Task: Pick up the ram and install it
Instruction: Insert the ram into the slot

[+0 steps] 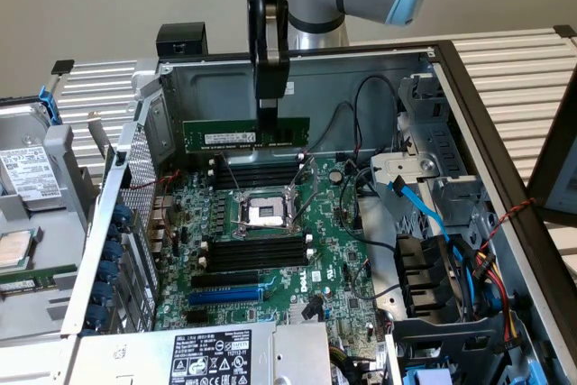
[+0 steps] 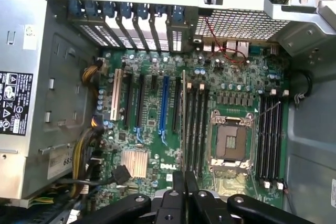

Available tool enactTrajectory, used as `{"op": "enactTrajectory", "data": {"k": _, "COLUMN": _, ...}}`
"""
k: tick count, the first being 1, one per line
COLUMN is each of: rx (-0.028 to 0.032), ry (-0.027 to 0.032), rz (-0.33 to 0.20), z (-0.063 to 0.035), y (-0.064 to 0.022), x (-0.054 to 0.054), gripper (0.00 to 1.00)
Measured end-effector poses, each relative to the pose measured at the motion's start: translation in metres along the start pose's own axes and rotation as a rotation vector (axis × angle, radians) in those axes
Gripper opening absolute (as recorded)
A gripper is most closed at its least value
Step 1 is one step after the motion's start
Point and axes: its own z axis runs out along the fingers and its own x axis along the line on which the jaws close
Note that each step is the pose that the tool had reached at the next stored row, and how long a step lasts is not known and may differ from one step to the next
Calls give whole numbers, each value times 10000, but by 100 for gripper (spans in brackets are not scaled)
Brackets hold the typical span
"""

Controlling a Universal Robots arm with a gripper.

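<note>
Pick done: black slim-fingered gripper (image 1: 269, 125) is clamped on the long dark-green ram stick (image 1: 225, 136), held upright above the green mobo (image 1: 338, 250); install left, not seated in any slot.

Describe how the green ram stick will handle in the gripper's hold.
The ram is probably stiff: it hangs level though the gripper pinches it at one spot. A thin, bare board, it looks light but is likely fragile under sideways force.

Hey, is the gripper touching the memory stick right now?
Touching. In the exterior view the gripper is clamped on the top edge of the memory stick, holding it above the motherboard.
</note>
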Motion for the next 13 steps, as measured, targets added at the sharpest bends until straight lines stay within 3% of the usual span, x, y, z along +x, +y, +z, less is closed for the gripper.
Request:
{"op": "enactTrajectory", "data": {"k": 7, "rx": -9, "ry": -76, "rz": 285, "z": 127, "y": -9, "x": -5, "gripper": 13}}
{"op": "enactTrajectory", "data": {"k": 13, "rx": -15, "ry": -200, "rz": 501, "z": 230, "y": -18, "x": -8, "gripper": 13}}
